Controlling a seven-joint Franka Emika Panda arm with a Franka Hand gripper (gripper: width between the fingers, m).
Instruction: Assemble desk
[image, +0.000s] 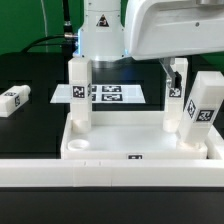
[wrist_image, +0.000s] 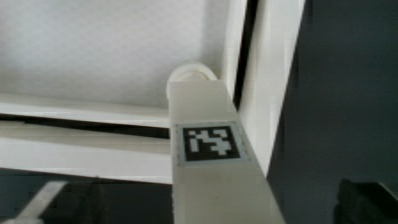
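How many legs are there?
4 legs: one lying at the exterior view's left, one upright on the tabletop, one upright at its back right corner, one leaning at the exterior view's right.

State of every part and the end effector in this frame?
tabletop: flat on table, rim up.
left leg: upright in tabletop corner.
middle leg: upright at a socket, behind end effector.
right leg: leaning.
loose leg: lying on table.
end effector: open around right leg.
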